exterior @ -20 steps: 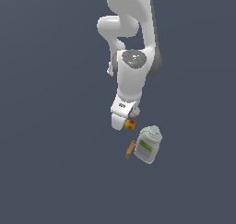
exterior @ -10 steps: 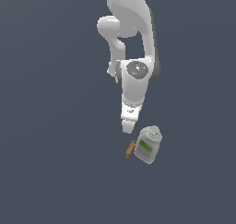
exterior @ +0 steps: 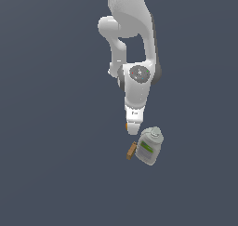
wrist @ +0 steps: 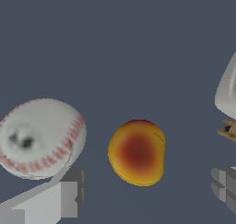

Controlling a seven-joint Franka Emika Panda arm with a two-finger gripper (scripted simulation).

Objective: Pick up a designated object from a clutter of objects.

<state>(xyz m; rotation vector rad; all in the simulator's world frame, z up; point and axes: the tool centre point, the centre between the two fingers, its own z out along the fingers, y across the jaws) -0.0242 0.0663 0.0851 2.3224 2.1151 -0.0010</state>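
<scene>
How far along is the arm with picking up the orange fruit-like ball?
Done: the pincer is lined up, open, with a finger on either side of the small orange-yellow ball with a red patch. In hand: nothing yet; neither finger touches it. Left: close and lift, clear of the white ball with red stitching.

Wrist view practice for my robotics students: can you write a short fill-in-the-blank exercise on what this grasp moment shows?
1. The orange ball lies between the two ____ of the gripper.
2. The white ball has ____ stitching.
3. In the exterior view, the jar carries a ____ label.
4. The small brown block lies beside the ____.

Missing words: fingers; red; green; jar
</scene>
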